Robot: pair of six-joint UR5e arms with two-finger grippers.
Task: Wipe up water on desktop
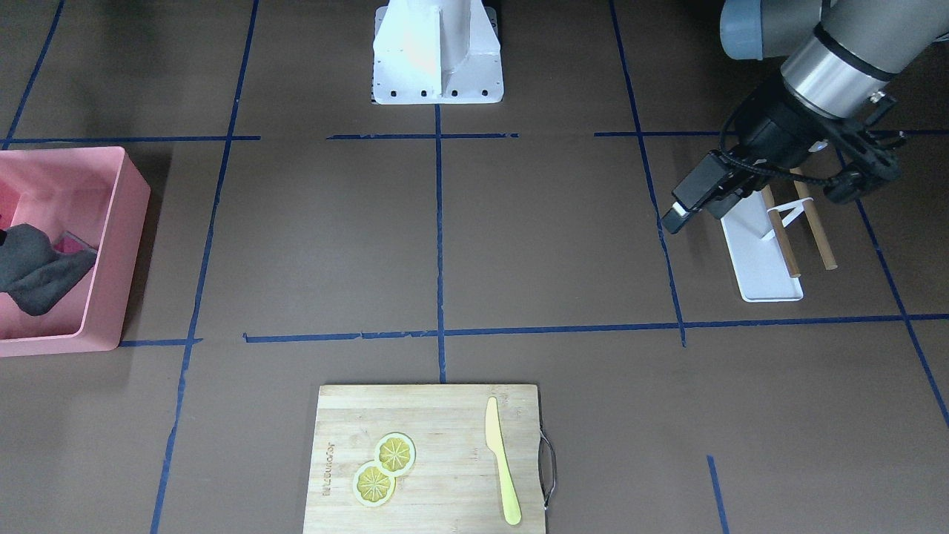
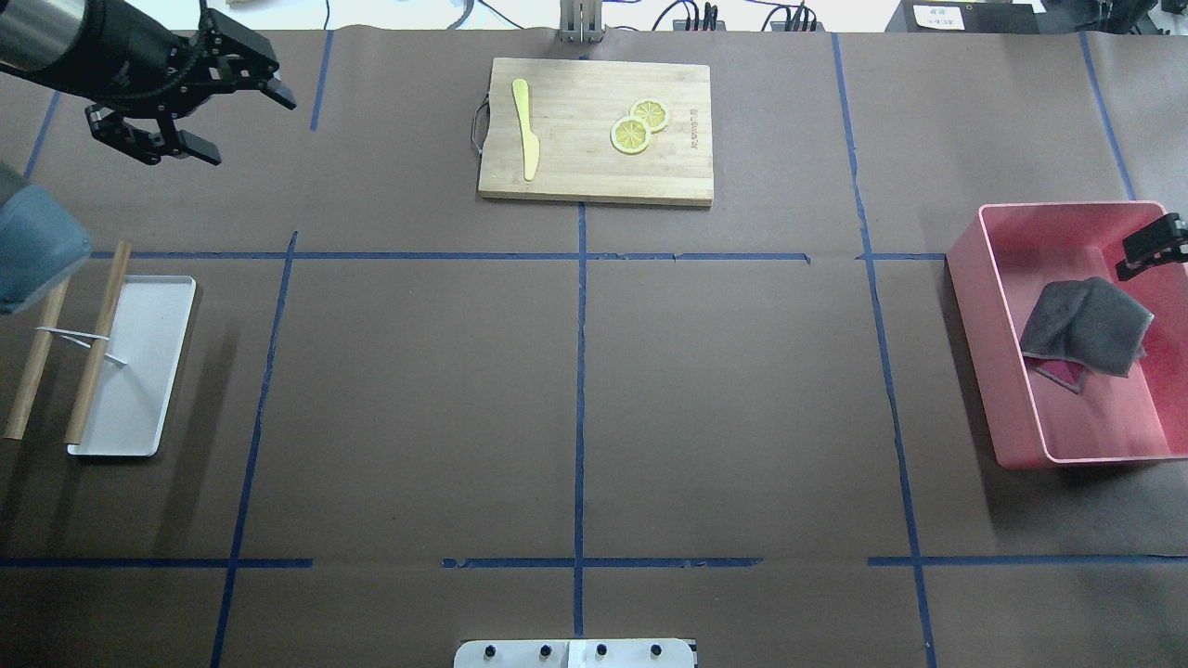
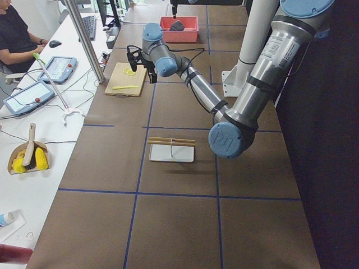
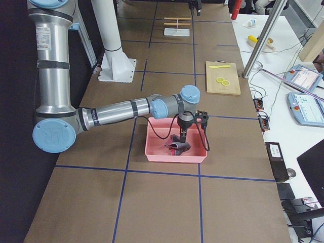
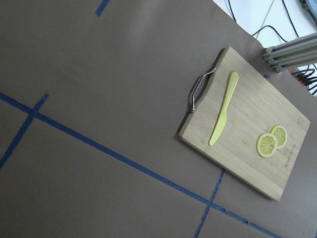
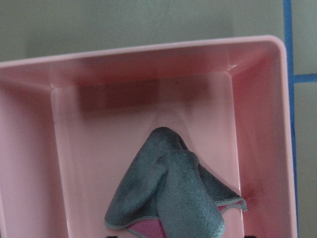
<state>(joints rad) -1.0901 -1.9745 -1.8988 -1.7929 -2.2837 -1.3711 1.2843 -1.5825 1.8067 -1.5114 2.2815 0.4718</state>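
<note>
The desktop (image 2: 418, 390) is dark brown with blue tape lines; I see no water on it. A grey cloth (image 2: 1086, 325) with a pink underside lies bunched in the pink bin (image 2: 998, 371) at the robot's right. My right gripper (image 4: 181, 135) hangs straight down over the cloth inside the bin. The right wrist view shows the cloth (image 6: 173, 198) just below, but not the fingers; the gripper is open. My left gripper (image 2: 243, 125) is open and empty, high over the far left of the desktop.
A wooden cutting board (image 2: 594, 176) with a yellow knife (image 2: 525, 130) and two lemon slices (image 2: 636, 130) lies at the far middle. A white tray (image 2: 139, 371) with two wooden sticks (image 2: 97, 343) lies at the left. The robot base (image 1: 437, 52) stands at the near edge.
</note>
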